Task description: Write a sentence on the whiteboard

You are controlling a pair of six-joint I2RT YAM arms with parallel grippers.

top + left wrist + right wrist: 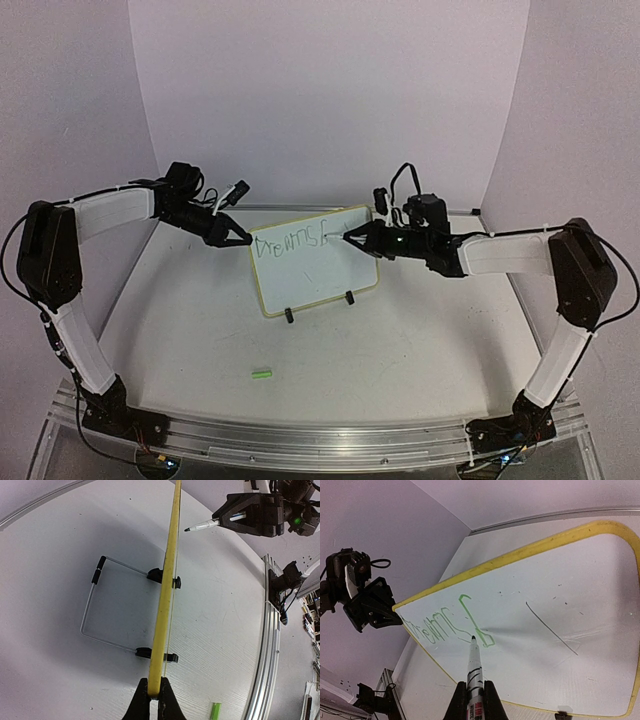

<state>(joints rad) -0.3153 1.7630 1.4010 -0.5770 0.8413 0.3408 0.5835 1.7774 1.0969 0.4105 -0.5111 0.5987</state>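
1. Left hand [154,694]: fingers pressed together on the yellow frame of the whiteboard [318,268], pinching its edge at the upper corner on that hand's side. From this hand's camera the board is seen edge-on, running straight away from the fingers.
2. Right hand [475,686]: fingers clamped on a marker [474,667], which projects forward from between them, tip leading.
3. Marker tip: directly ahead of the right hand, at the end of the green writing. The left wrist view shows a narrow gap between tip and board face; contact cannot be confirmed.
4. Sentence [451,625]: green scrawled letters along the upper part of the board, between the two hands, beginning just beside the left hand. The words cannot be read.
5. A thin dark stroke [551,628] lies on the board face past the writing.
6. Support: the board stands tilted on two black feet [289,316] on the desk [400,350], with a wire stand [92,610] behind it.
7. A green cap [262,374] lies on the desk, well apart from both hands, toward the arm bases.
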